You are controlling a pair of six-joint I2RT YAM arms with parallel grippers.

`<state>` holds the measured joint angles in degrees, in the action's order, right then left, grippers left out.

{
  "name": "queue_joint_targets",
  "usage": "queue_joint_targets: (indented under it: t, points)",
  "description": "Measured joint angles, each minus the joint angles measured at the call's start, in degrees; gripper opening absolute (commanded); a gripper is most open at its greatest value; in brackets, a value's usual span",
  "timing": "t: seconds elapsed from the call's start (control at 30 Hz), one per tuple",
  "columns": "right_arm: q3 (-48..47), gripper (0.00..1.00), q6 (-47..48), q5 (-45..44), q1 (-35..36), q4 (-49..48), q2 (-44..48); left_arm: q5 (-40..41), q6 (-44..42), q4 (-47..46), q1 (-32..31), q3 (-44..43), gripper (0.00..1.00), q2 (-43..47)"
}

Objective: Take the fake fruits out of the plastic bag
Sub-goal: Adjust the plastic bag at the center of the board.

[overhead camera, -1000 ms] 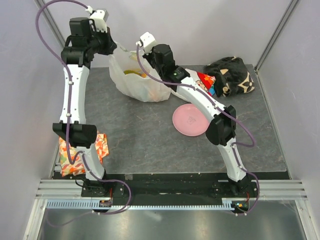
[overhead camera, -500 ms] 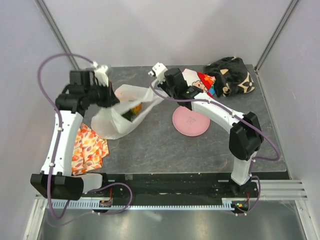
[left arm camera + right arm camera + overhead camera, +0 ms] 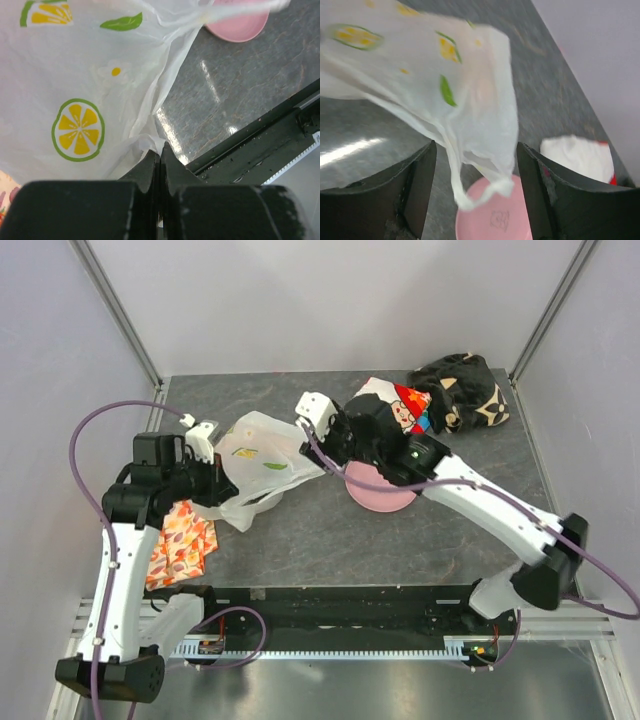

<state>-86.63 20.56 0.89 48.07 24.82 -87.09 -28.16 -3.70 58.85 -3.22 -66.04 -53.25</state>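
Pinching crinkled lemon-print plastic bag [image 3: 262, 455]: left hand [image 3: 160, 157] clenched; right hand [image 3: 474, 150] spread wide.

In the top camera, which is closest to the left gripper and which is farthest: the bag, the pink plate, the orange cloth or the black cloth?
1. Bag: pinched in the left gripper itself.
2. Orange cloth: just beside it, on the near left.
3. Pink plate: in the middle, off to the right.
4. Black cloth: far right corner.
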Motion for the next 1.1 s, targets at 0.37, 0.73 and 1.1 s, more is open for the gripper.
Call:
queue_joint_targets:
  t: [0.37,0.73,1.1]
  points:
    - [-2.1,0.55,4.2,18.7,4.5,2.3,-7.0,0.2,4.4,-4.5,0.7,0.2,0.02,8.5]
    - [-13.2,0.42,-2.9,22.9,6.7,2.0,-25.7,1.2,5.2,-3.1,1.0,-1.3,0.02,8.0]
    - [-17.0,0.54,-8.2,26.5,8.0,-1.1,-26.6,9.0,-6.3,8.2,1.0,-5.9,0.01,13.1]
